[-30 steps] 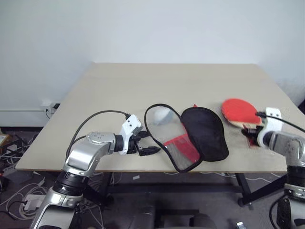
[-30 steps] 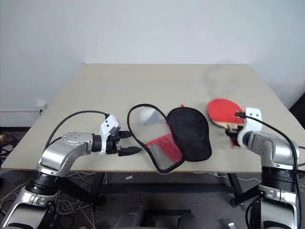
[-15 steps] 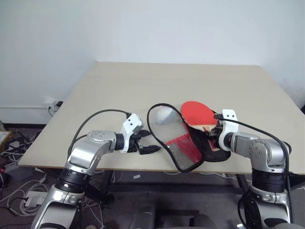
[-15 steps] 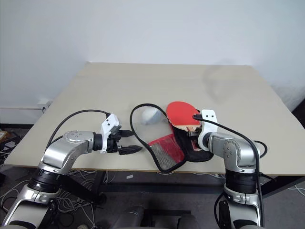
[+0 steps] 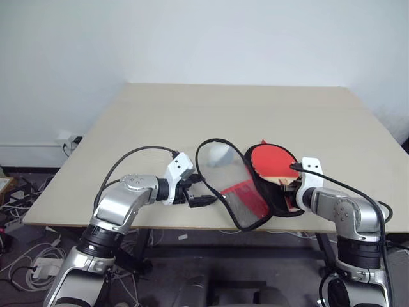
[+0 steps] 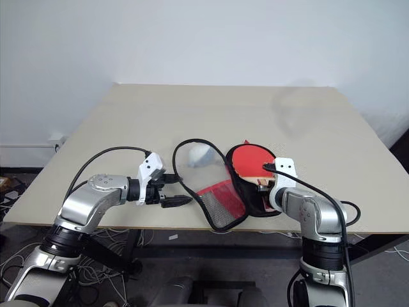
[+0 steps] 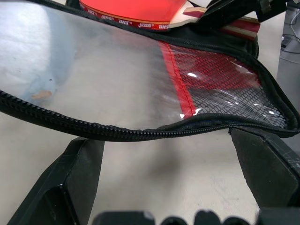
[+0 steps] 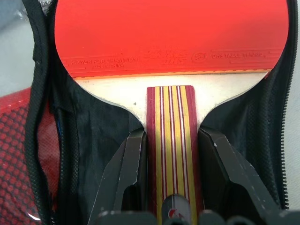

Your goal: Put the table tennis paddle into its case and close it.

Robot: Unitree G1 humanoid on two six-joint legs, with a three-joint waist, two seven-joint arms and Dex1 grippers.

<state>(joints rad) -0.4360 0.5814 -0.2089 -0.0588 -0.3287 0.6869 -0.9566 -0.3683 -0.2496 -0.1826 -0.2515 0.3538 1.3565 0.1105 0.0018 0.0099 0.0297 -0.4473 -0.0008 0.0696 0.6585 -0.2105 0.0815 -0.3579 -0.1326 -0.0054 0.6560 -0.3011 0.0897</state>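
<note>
I see the right gripper (image 8: 171,176) clamped on the paddle (image 8: 171,42) handle, fingers (image 8: 129,173) on both sides; paddle sits over the black lining of the open case (image 5: 255,192), mid-table near edge. Left gripper (image 7: 168,187) jaws wide apart, holding nothing, just left of the case's zip edge.

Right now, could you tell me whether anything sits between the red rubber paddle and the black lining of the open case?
Nothing visible does. The red rubber-faced paddle, held by its striped wooden handle in the right gripper, sits directly over the zip case's black lining. The clear flap lies folded aside toward the left gripper.
</note>
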